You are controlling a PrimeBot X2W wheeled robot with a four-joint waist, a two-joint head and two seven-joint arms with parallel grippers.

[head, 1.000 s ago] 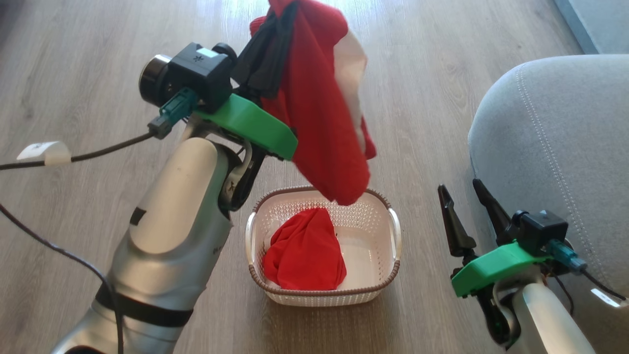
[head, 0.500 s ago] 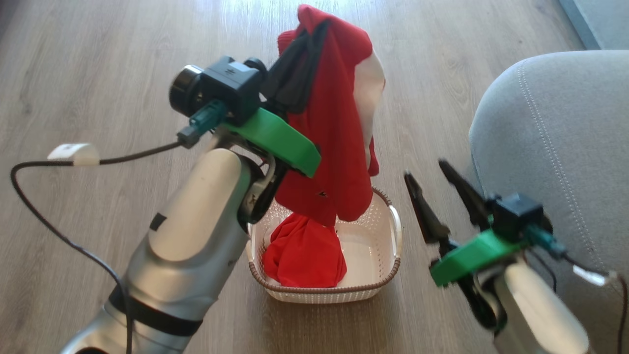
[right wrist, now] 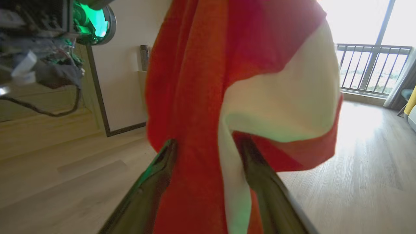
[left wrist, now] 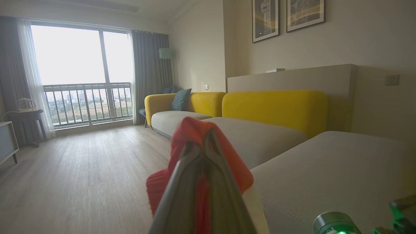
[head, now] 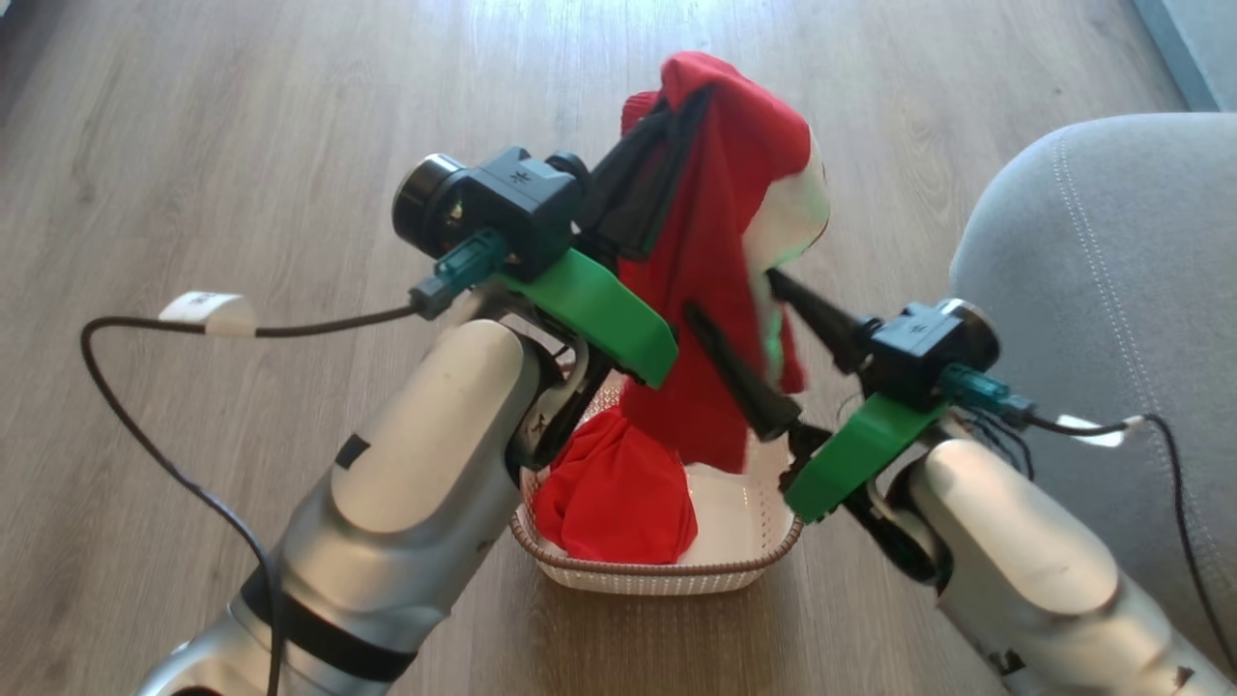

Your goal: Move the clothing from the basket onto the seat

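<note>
No legible text anywhere; cable tag (head: 205,310) markings too blurred

basket (head: 667,580) half hidden by left forearm (head: 435,464), seat (head: 1092,290) cropped

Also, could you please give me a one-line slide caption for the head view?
Left hand holds a red-and-white garment above the basket while the open right hand straddles its hanging fabric.

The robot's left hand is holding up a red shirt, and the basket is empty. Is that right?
Not quite. The left gripper does hold up a red garment, but the basket is not empty: another red piece lies in it, as the head view shows.
</note>
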